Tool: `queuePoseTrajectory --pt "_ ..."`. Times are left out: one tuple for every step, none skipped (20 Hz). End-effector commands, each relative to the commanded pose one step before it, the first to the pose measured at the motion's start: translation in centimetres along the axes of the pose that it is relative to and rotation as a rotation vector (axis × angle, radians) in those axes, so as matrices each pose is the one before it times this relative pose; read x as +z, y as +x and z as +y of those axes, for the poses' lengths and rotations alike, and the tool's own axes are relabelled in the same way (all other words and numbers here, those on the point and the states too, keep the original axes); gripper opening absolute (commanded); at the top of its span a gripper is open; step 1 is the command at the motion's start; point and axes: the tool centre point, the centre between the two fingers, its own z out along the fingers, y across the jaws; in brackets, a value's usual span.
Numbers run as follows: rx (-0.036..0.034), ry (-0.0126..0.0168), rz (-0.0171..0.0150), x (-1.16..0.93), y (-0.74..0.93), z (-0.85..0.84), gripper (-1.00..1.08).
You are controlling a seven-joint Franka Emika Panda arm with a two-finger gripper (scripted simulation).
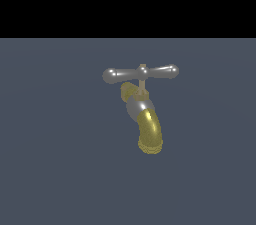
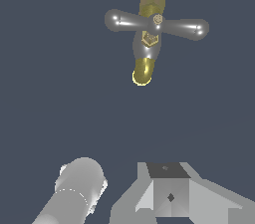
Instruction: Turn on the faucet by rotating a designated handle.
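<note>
The faucet (image 1: pixel 138 109) stands alone in the middle of the exterior view, with a silver-grey body, a brass ribbed spout end (image 1: pixel 150 144) pointing down and a brass rear stub. The handle (image 1: pixel 142 72) is a silver-grey crossbar lying level on a thin brass stem above the body. In the wrist view the faucet (image 2: pixel 147 49) and the handle (image 2: pixel 157 23) show from above, well away from the camera. No gripper fingers show in the exterior view, and nothing touches the handle.
White robot parts show in the wrist view: a rounded cylinder (image 2: pixel 79 184) and an angular block (image 2: pixel 169 193). The flat grey-blue floor (image 1: pixel 55 169) spreads around the faucet, with black background above it in the exterior view.
</note>
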Motion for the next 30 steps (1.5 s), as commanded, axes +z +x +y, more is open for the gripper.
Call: queuePoseTrajectory --pt "-0.06081 -0.00119 0.00094 0.913 0.031 0.798 -1.00" --pt "-0.02366 -0.00039 0.00035 0.358 0.012 0.319 -1.00" --pt "-0.02367 -0.00040 0.00035 0.359 0.012 0.320 -1.00" --pt "-0.02369 -0.00040 0.00035 0.359 0.012 0.321 -1.00" --pt "-0.02370 -0.00041 0.00034 0.359 0.012 0.322 -1.00" --pt "-0.02371 -0.00042 0.00034 0.360 0.012 0.323 -1.00" --pt "-0.02373 -0.00043 0.00034 0.360 0.013 0.324 -1.00" --pt "-0.02373 -0.00043 0.00033 0.360 0.013 0.325 -1.00" --pt "-0.02374 -0.00044 0.00033 0.360 0.013 0.326 -1.00" --pt "-0.02375 -0.00045 0.00032 0.360 0.013 0.326 -1.00" --pt "-0.02374 -0.00046 0.00032 0.360 0.013 0.327 -1.00" --pt "-0.02374 -0.00046 0.00031 0.360 0.013 0.328 -1.00" --pt "-0.02374 -0.00047 0.00031 0.360 0.013 0.328 -1.00" --pt "-0.02373 -0.00048 0.00030 0.360 0.014 0.329 -1.00" --pt "-0.02371 -0.00048 0.00029 0.360 0.014 0.330 -1.00" --pt "-0.02369 -0.00049 0.00029 0.360 0.014 0.330 -1.00" --pt "-0.02367 -0.00049 0.00028 0.359 0.014 0.330 -1.00" --pt "-0.02364 -0.00050 0.00027 0.359 0.014 0.330 -1.00" --pt "-0.02360 -0.00051 0.00026 0.358 0.014 0.331 -1.00" --pt "-0.02356 -0.00051 0.00026 0.357 0.015 0.330 -1.00" --pt "-0.02351 -0.00051 0.00025 0.356 0.015 0.330 -1.00" --pt "-0.02344 -0.00052 0.00024 0.355 0.015 0.330 -1.00" --pt "-0.02338 -0.00052 0.00024 0.354 0.016 0.330 -1.00" --pt "-0.02331 -0.00052 0.00023 0.353 0.016 0.329 -1.00" --pt "-0.02322 -0.00053 0.00023 0.351 0.016 0.328 -1.00" --pt "-0.02311 -0.00053 0.00022 0.349 0.016 0.328 -1.00" --pt "-0.02302 -0.00053 0.00022 0.348 0.017 0.326 -1.00" --pt "-0.02291 -0.00053 0.00021 0.346 0.018 0.325 -1.00" --pt "-0.02277 -0.00053 0.00021 0.343 0.018 0.324 -1.00" --pt "-0.02264 -0.00052 0.00021 0.341 0.018 0.323 -1.00"
